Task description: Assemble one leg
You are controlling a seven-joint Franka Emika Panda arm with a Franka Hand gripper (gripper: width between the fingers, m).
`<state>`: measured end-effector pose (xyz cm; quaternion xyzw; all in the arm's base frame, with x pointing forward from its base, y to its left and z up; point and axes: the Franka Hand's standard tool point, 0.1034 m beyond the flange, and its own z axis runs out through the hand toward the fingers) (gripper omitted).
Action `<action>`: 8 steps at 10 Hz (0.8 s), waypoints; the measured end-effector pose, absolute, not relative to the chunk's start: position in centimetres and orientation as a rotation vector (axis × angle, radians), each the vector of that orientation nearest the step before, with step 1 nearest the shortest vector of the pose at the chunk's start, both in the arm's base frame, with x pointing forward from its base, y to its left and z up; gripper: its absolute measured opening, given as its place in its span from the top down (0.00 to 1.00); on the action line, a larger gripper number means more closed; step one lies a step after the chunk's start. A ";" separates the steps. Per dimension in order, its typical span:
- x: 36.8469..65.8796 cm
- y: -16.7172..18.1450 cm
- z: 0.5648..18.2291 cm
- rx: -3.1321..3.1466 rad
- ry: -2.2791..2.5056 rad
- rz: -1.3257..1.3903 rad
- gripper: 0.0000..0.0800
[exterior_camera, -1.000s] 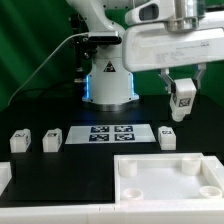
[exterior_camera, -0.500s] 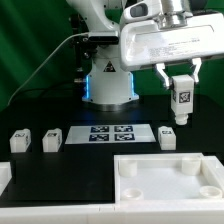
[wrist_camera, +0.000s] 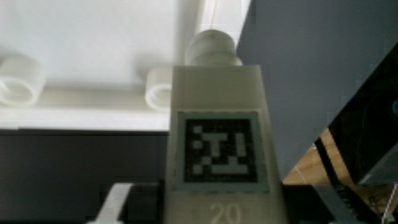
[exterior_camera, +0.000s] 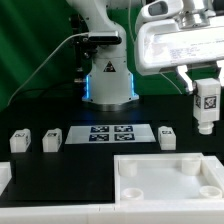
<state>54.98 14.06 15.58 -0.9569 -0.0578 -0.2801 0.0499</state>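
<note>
My gripper [exterior_camera: 207, 88] is shut on a white leg [exterior_camera: 206, 106] with a black-and-white tag, holding it upright in the air at the exterior view's right, above the table. In the wrist view the held leg [wrist_camera: 217, 130] fills the middle, its tag facing the camera and its peg end pointing away toward the white tabletop [wrist_camera: 98, 45]. The tabletop [exterior_camera: 150, 180] lies at the front right of the table, with corner holes. Three more legs [exterior_camera: 18, 140] [exterior_camera: 52, 139] [exterior_camera: 167, 135] lie on the black table.
The marker board [exterior_camera: 108, 134] lies flat in the middle of the table, between the legs. The robot base [exterior_camera: 108, 80] stands behind it. A white rim [exterior_camera: 5, 178] sits at the front left edge.
The gripper has carried the leg toward the exterior view's right and a little higher. The other legs and the tabletop have not moved.
</note>
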 end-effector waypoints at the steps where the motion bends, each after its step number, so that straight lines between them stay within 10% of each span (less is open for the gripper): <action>1: 55.9 14.8 15.8 -2.906 -0.185 -0.864 0.63; 8: 56.3 13.5 14.9 -2.927 -0.237 -0.901 0.63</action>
